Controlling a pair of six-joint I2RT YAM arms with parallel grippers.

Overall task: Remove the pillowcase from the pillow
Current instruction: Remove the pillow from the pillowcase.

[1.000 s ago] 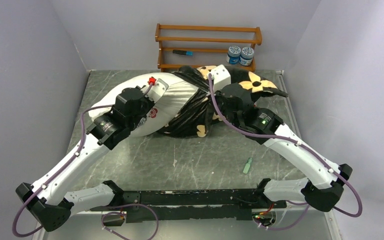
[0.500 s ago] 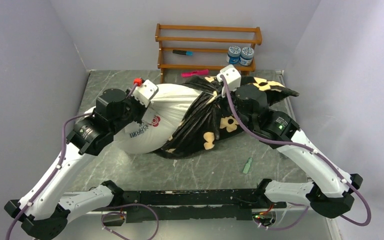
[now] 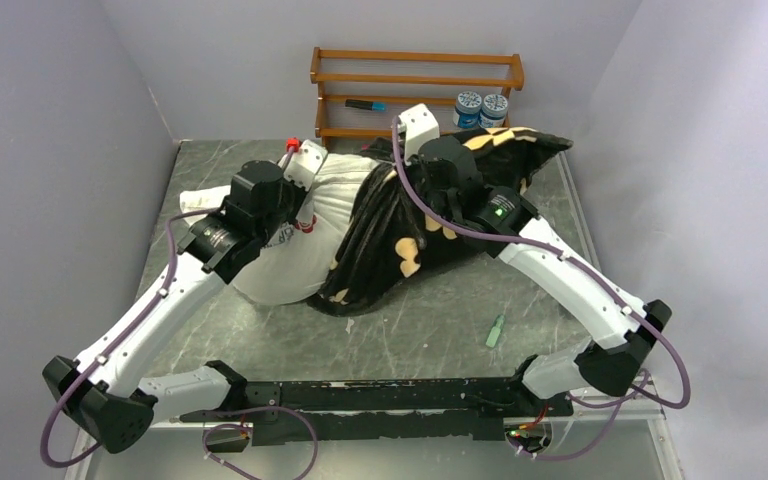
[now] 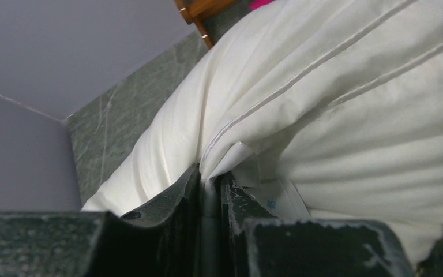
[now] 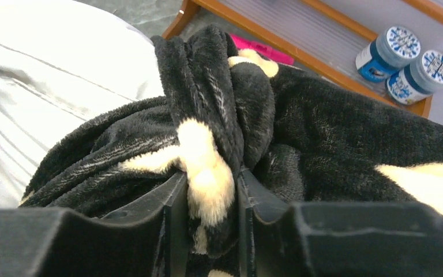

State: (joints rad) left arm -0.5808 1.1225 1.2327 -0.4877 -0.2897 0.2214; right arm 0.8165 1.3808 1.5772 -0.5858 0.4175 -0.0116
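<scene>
The white pillow (image 3: 285,265) lies at the table's back left, its right half still inside the black plush pillowcase (image 3: 400,245) with cream flowers. My left gripper (image 3: 305,185) is opening around a seam fold of the pillow (image 4: 277,104), the fabric still between its fingers (image 4: 176,199). My right gripper (image 3: 415,160) is opening around a bunched fold of the pillowcase (image 5: 207,167) near its top edge and holds it raised. The pillow's white side shows at the left of the right wrist view (image 5: 46,75). The pillow's logo is mostly hidden behind the left arm.
A wooden rack (image 3: 415,95) stands at the back wall with two blue-lidded jars (image 3: 482,108) and a dark marker (image 3: 365,104). A pink object (image 5: 265,49) lies by the rack's base. A small green item (image 3: 496,331) lies on the table at front right.
The right gripper has moved slightly toward the back wall, and both grippers have begun to open. The right one has shifted the pillowcase, which now drapes more steeply. The pillow has stayed about where it was.
</scene>
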